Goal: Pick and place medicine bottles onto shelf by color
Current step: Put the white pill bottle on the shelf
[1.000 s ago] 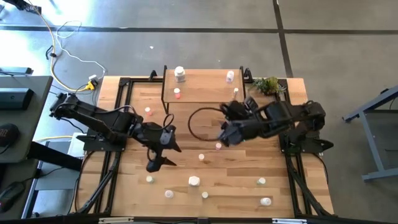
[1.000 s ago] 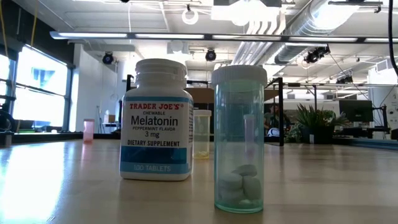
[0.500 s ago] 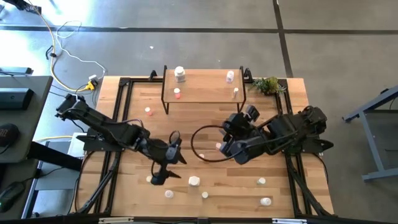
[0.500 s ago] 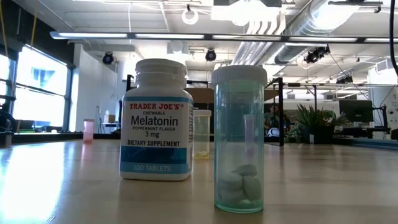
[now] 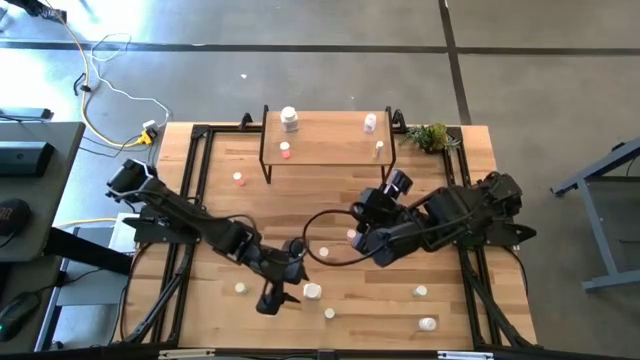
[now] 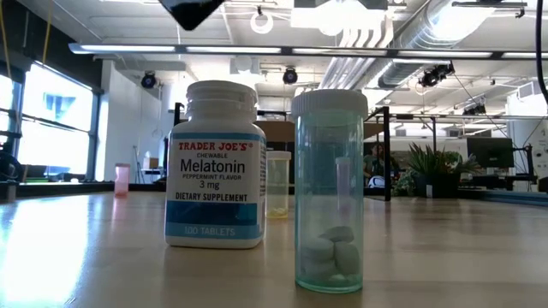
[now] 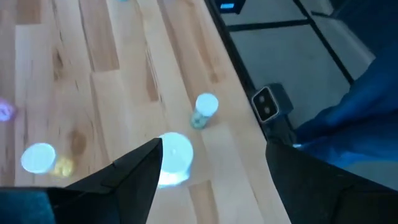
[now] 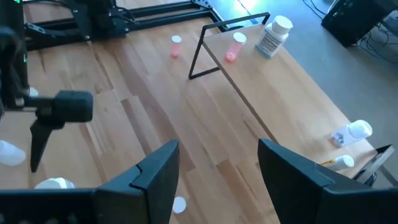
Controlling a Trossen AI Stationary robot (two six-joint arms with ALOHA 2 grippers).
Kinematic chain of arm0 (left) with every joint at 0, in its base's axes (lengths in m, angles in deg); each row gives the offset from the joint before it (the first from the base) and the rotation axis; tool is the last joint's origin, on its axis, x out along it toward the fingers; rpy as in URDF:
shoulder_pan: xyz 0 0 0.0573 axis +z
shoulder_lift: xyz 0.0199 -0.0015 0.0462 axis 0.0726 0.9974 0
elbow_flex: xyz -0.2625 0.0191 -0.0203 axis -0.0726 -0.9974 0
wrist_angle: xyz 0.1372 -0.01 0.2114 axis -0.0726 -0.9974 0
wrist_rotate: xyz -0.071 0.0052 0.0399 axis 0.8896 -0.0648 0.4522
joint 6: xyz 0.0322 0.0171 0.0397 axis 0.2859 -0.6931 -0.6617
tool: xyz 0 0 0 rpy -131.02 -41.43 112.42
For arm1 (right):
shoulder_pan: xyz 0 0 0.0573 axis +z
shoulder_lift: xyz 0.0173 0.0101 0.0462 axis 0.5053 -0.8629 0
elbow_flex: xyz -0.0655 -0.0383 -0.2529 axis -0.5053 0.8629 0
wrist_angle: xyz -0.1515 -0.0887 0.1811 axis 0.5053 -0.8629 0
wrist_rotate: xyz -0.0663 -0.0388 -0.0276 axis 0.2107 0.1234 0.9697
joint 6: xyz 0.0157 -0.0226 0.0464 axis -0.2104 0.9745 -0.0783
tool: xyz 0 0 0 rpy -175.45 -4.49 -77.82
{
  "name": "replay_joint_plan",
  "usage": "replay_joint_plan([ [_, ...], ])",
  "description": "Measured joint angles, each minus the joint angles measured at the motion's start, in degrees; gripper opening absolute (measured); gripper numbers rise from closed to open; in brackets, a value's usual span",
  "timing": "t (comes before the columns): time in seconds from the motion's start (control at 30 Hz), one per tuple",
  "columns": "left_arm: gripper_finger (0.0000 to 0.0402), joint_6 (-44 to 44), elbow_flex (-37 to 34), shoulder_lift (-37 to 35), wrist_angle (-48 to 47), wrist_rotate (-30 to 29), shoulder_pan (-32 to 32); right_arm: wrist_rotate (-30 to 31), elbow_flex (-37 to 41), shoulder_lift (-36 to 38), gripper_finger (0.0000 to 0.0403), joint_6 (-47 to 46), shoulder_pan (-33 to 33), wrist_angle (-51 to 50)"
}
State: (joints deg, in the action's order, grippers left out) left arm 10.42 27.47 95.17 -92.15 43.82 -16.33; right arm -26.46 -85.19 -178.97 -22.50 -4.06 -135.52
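The left gripper (image 5: 272, 298) hangs low over the plank-patterned wooden tabletop (image 5: 330, 200) in the lower centre of the high view, its fingers spread and holding nothing. Just beside it to the right stands a white round-capped medicine bottle (image 5: 313, 291), which the left wrist view shows partly between the two dark fingers. The step in hand looks like the approach to that bottle. To do it well, the gripper should centre on the bottle so both fingers straddle the body, descend straight, and close below the cap; a small green-tinted bottle (image 7: 205, 109) lies near and should not be knocked.

The right gripper (image 5: 352, 228) waits at centre right of the high view, also released and empty, above a loop of black cable (image 5: 322, 222).

The low light-wood shelf on thin black legs (image 5: 325, 150) sits at the upper centre. It carries four bottles: a large white labelled one (image 5: 290, 119), a small white one (image 5: 370, 122), a pink-capped one (image 5: 285, 150) and a slim pale one (image 5: 378, 148).

On the tabletop I count about eight more: a pink one left of the shelf (image 5: 238, 178), one by the right gripper, and roughly six along the lower edge, some possibly hidden by the arms.
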Motion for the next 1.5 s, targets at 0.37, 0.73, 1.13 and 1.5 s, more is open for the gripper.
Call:
replay_joint_plan([
  [0.37, 0.0278, -1.0, 0.0, 8.0, 2.4, -0.5, 0.0, -1.4, 0.0, 0.0, 0.0209, -0.6, -0.9, 0.0],
  [0.73, 0.0278, -2.2, 0.2, 12.7, 6.6, -3.0, 0.0, -1.8, 0.0, 0.0, 0.0209, -1.3, -1.0, 0.0],
  [1.13, 0.0278, -3.9, 0.0, 12.8, 5.8, -3.4, 0.2, -2.9, 0.0, 0.0, 0.0209, -2.1, -1.3, 0.0],
  [1.5, 0.0278, 8.0, 0.0, 12.8, 1.8, 0.0, 0.2, -3.3, 0.0, 0.0, 0.0209, -2.1, -2.1, 0.0],
])
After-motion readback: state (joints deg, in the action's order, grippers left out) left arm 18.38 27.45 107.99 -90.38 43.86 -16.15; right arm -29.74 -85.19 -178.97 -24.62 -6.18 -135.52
